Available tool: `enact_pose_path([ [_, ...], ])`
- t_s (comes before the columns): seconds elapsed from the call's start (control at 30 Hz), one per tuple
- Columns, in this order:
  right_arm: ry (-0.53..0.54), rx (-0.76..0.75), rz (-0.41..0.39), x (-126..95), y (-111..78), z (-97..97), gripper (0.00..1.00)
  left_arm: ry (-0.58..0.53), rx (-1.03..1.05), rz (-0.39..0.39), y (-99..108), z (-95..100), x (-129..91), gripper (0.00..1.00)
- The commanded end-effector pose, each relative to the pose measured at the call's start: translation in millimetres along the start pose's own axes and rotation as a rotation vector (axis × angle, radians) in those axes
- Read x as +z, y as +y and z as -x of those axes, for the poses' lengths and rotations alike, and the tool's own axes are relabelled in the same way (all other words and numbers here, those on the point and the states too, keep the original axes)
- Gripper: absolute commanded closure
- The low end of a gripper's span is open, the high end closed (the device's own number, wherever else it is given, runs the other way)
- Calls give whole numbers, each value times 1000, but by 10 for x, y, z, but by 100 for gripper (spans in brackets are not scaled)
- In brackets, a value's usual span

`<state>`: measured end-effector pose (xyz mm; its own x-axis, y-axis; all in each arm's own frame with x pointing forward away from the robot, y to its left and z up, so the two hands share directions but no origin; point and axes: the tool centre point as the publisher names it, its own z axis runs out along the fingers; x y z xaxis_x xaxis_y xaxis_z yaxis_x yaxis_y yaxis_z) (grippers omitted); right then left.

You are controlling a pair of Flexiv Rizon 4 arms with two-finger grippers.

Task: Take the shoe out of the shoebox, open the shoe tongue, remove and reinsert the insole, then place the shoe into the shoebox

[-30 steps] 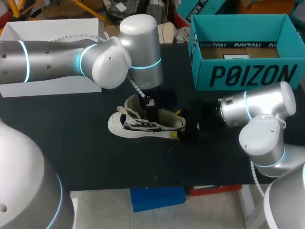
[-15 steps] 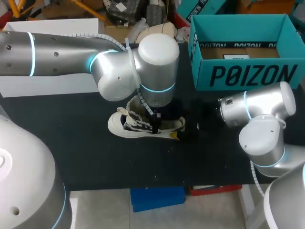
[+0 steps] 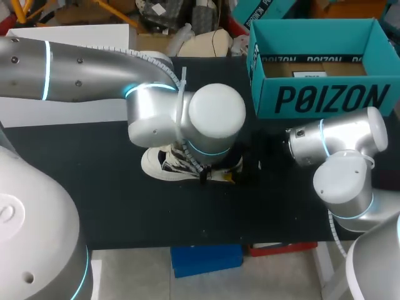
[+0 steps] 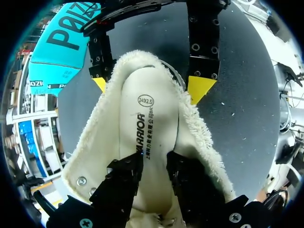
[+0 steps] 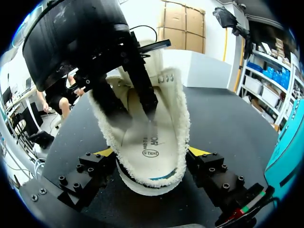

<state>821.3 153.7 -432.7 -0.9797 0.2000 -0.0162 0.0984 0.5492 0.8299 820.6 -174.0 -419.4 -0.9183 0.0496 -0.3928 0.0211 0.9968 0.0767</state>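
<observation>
Right claw (image 5: 152, 154) grips shoe (image 5: 183, 111) heel; left claw (image 4: 153, 166) inside, seemingly on insole (image 4: 147, 109).

The teal cardboard shoebox (image 3: 325, 94) bears one large word in black capitals (image 3: 331, 98) across its near outer wall. A black band with small white lettering (image 3: 312, 58) runs along its far inner wall, above a white printed label (image 3: 308, 74) on its floor. On the cream insole (image 4: 149, 142) of the white fleece-lined shoe (image 4: 95, 142), well apart from the shoebox, stand a circled size mark (image 4: 145, 100) and a lengthwise line of dark lettering (image 4: 141, 133).

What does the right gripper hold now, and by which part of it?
The right gripper holds the shoe by its heel end, one yellow-tipped finger against each side.
</observation>
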Motion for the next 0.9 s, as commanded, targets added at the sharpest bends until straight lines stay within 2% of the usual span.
enact_pose_path([
  [0.03, -1, 3, -5, -6, -3, 8, 100, -219, -16, -42, 155, -37, 247, 67],
  [0.17, -1, 3, -5, -6, -3, 8, 100, -251, -17, -61, 152, -18, 281, 72],
  [0.37, -1, 3, -5, -6, -3, 8, 100, -269, -37, -78, 153, -18, 414, 72],
  [0.6, -1, 3, -5, -6, -3, 8, 100, -311, -91, -118, 118, 156, 347, 71],
  [0.83, -1, 3, -5, -6, -3, 8, 100, -256, -91, -121, 61, 186, 436, 73],
  [0.87, -1, 3, -5, -6, -3, 8, 100, -227, -98, -127, 61, 189, 460, 83],
  [0.9, -1, 3, -5, -6, -3, 8, 100, -208, -93, -125, 64, 191, 474, 100],
])
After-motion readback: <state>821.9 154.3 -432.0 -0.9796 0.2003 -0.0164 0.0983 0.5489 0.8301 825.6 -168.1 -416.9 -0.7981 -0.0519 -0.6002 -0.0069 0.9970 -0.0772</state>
